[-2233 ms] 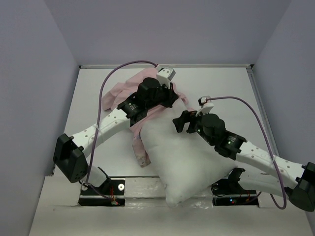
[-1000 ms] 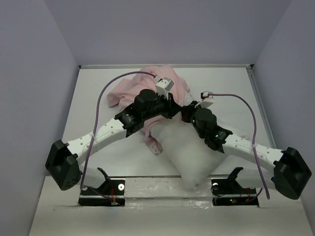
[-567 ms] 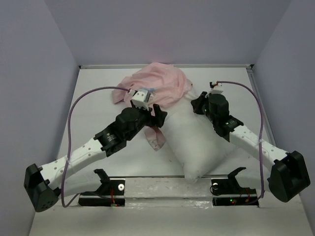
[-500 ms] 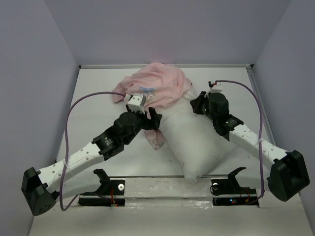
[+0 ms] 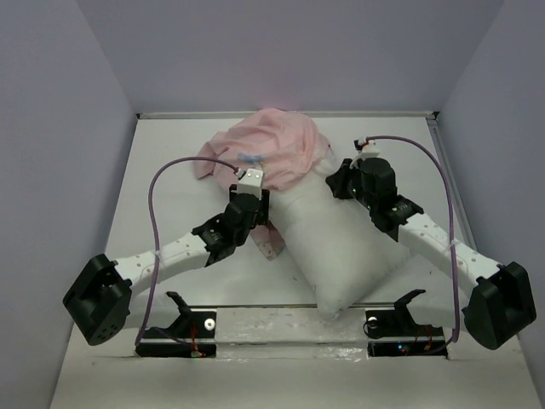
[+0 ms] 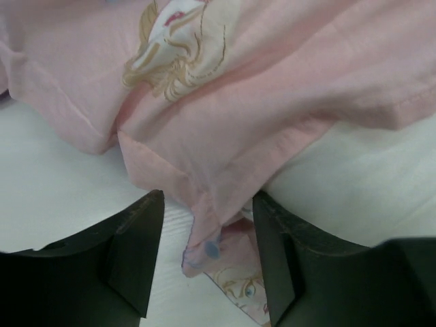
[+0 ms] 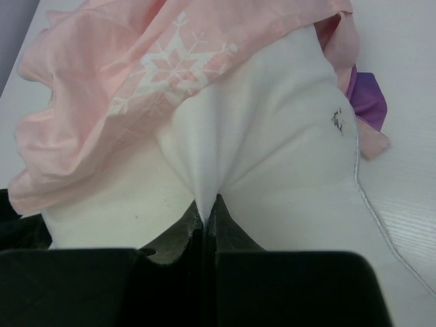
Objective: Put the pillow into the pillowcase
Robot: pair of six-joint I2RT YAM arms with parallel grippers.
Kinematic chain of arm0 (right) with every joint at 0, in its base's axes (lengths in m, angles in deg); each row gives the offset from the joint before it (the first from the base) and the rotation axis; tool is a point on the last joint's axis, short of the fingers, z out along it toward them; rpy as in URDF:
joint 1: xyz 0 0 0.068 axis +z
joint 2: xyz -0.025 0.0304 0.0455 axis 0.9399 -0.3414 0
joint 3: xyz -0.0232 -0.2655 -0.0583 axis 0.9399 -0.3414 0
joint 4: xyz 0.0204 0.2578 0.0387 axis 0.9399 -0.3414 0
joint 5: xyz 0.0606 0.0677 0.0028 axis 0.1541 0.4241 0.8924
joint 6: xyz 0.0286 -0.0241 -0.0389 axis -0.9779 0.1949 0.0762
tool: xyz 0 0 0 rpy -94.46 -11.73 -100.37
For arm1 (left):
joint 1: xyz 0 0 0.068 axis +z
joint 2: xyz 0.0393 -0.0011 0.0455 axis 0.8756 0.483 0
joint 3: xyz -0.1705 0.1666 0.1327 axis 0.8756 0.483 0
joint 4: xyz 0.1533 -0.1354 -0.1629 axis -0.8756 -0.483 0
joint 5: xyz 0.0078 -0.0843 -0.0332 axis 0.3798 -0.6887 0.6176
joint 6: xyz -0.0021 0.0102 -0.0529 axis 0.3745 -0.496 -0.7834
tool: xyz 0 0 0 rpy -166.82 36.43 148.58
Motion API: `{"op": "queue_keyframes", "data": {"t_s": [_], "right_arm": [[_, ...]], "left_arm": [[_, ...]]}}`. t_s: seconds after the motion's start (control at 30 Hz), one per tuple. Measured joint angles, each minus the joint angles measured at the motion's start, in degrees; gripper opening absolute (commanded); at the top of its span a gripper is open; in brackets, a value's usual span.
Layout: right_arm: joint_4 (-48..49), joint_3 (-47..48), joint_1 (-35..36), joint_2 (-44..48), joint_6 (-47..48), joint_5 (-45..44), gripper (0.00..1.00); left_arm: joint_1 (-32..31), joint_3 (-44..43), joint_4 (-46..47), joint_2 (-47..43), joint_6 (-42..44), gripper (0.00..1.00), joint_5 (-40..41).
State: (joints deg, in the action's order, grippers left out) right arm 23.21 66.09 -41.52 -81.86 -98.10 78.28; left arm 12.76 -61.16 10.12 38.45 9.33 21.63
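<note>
The white pillow [image 5: 341, 247] lies slanted across the table, its far end under the pale pink pillowcase [image 5: 271, 149]. My right gripper [image 5: 337, 181] is at the pillow's far right side. In the right wrist view it [image 7: 208, 216] is shut on a pinch of the pillow [image 7: 272, 136], with the pillowcase [image 7: 136, 68] draped just beyond. My left gripper [image 5: 255, 209] sits at the pillow's left edge. In the left wrist view it [image 6: 208, 255] is open, and a loose printed hem of the pillowcase [image 6: 225, 136] hangs between the fingers [image 6: 136, 259] beside the pillow [image 6: 354, 184].
A purple fold of the case [image 7: 368, 99] pokes out at the pillow's right. The table's raised back rim [image 5: 289, 113] runs just behind the pink heap, with lilac walls on both sides. Purple cables [image 5: 174, 170] loop above both arms. Arm mounts [image 5: 179, 328] line the near edge.
My left gripper let go of the pillowcase, opened and drew back to its loose hem. The right gripper, having closed on the pillow, carried its far end farther back under the case.
</note>
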Motion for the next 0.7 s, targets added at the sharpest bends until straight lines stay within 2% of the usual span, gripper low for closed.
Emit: {"op": "queue_keyframes", "data": {"t_s": [0.03, 0.07, 0.2, 0.23, 0.27, 0.3, 0.37, 0.4, 0.43, 0.53, 0.7], "right_arm": [[-0.2, 0.0, 0.0, 0.0, 0.2, 0.2, 0.13], [-0.6, 0.1, 0.0, 0.1, 0.3, 0.3, 0.36], [-3.5, 2.2, 0.0, 0.2, 1.7, 1.0, 0.81], [-4.4, 3.1, 0.0, 0.4, 2.4, 1.5, 0.85], [-4.9, 3.7, 0.0, 0.6, 2.5, 1.8, 0.89], [-5.6, 4.3, 0.0, 1.1, 3.1, 2.3, 0.89], [-7.0, 5.5, 0.0, 2.4, 4.3, 3.9, 0.89], [-7.7, 6.1, 0.0, 3.2, 4.9, 5.1, 0.89], [-8.3, 6.7, 0.0, 3.7, 5.2, 6.2, 0.89], [-10.0, 8.8, 2.8, 3.7, 7.2, 8.4, 0.90], [-11.4, 10.8, 13.0, -0.9, 11.1, 10.0, 0.94]], "left_arm": [[0.3, -0.6, 0.8, 1.0, 0.5, 0.59, 0.7], [0.4, -1.3, 1.6, 1.7, 1.3, 0.58, 1.4], [0.5, -3.6, 4.1, 3.4, 3.9, 0.50, 3.4], [0.5, -4.3, 5.1, 4.0, 4.6, 0.47, 3.6], [0.8, -5.0, 5.9, 4.5, 5.1, 0.42, 3.6], [0.9, -5.5, 6.5, 4.9, 5.4, 0.31, 3.6], [1.2, -6.1, 7.8, 5.6, 6.1, 0.19, 3.5], [1.3, -6.2, 8.3, 5.7, 6.3, 0.07, 3.5], [1.4, -6.2, 8.5, 5.7, 6.5, 0.02, 3.4], [1.6, -6.2, 9.0, 5.6, 6.4, 0.00, 2.5], [1.7, -6.2, 8.5, 2.4, 5.2, 0.00, 0.0]]}}
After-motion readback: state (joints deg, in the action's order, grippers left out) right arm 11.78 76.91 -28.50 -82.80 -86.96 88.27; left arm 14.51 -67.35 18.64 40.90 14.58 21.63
